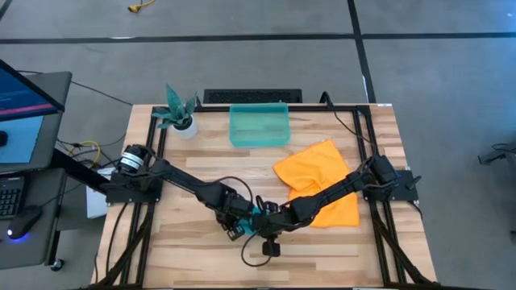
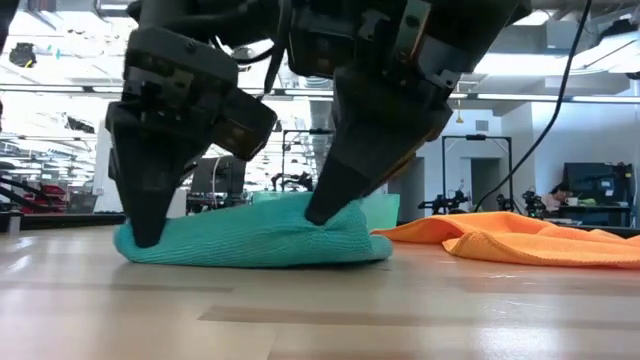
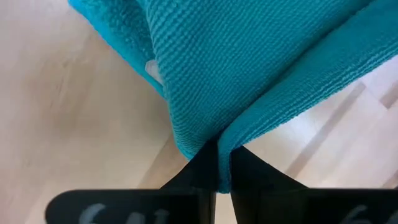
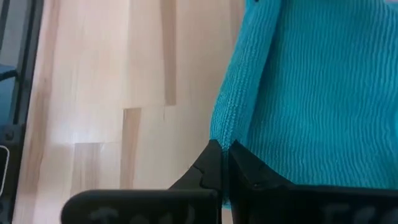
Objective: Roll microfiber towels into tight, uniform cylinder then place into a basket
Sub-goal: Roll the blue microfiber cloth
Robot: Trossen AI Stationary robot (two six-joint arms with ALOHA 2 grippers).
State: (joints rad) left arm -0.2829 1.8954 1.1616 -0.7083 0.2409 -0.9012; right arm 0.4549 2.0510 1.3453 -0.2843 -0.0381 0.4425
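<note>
The teal-blue towel (image 2: 250, 240) lies bunched in a low, folded heap on the table near its front middle; it also shows in the high view (image 1: 253, 216). My left gripper (image 1: 235, 219) is shut on its left end, and my right gripper (image 1: 268, 221) is shut on its right end. The orange-yellow towel (image 1: 318, 181) lies crumpled flat on the table to the right. The teal-green basket (image 1: 260, 126) stands at the far middle. My left gripper pinches a fold of the teal towel (image 3: 214, 144) between its two fingers at the towel's left end (image 2: 140, 240), coming from above and pointing down. The towel rests on the table. My right gripper pinches the towel's hemmed edge (image 4: 225, 138) between its two fingers at the towel's right part (image 2: 330, 215), slanting down from above. The cloth lies slack on the table.
A white pot with a teal plant (image 1: 179, 114) stands at the far left, beside the basket. Black frame rails (image 1: 367, 153) run along the table's left and right sides. A screen and keyboard (image 1: 20, 121) stand off the table to the left.
</note>
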